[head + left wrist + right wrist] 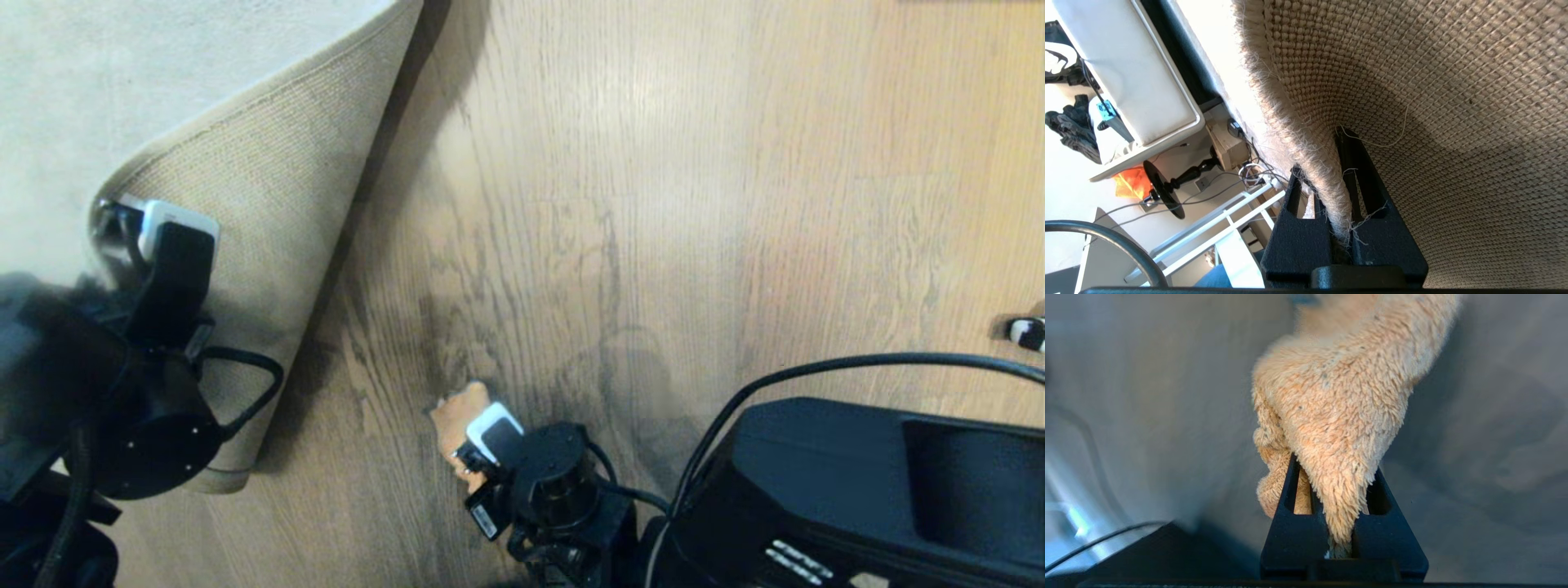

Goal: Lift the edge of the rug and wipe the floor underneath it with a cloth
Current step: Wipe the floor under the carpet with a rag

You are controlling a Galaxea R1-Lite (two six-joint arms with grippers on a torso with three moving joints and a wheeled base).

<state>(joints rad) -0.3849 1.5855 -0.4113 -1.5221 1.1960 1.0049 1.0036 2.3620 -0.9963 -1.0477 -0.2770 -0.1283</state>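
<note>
Two hands are at work, each pinching something soft. The left hand (1337, 192) has its fingers pressed together on the rug edge (1306, 155), holding the corner folded up and back so the tan woven backing (277, 196) faces outward and the pale pile lies behind the hand. Below and beside that hand the floor (653, 204) is bared, brown planks with dark grain streaks.

The right hand (1337, 506) is clamped on the cloth (1335, 408), whose fluffy orange-tan body bunches out past the fingertips; in the head view the cloth (457, 416) sits just ahead of that hand, low over the exposed planks and well apart from the raised rug.

By the look of it, the rug is heavy and fairly stiff for its thickness: it holds a broad curl instead of draping, so a grip right on the frayed border, as here, should carry it, though loose threads suggest the edge could slip if tugged. The cloth seems light and limp; held by one bunched end it will trail behind the hand, so pressing it flat to the floor likely matters for a proper wipe.
</note>
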